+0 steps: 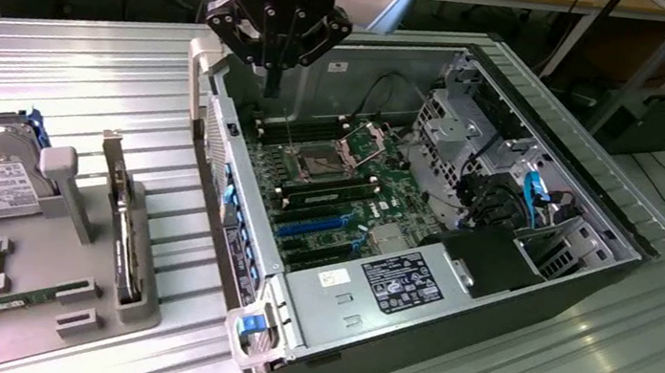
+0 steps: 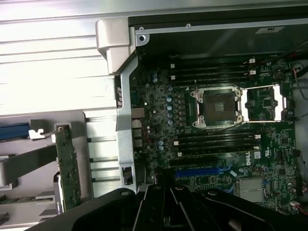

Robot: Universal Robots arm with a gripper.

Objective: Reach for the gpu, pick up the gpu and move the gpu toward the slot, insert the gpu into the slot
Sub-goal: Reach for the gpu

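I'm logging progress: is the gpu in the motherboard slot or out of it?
Out. The gpu stands on edge in the grey stand outside the computer case; the blue slots hold nothing.

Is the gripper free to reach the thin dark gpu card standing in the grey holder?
Probably yes: the gpu stands upright in the grey holder with its top edge bare; the shut gripper hangs over the open black computer case, apart from it.

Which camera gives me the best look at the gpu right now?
The exterior view: the gpu stands on edge in the grey holder, and its full length is visible from above. The wrist view gives a narrow green strip of the gpu beside the computer case.
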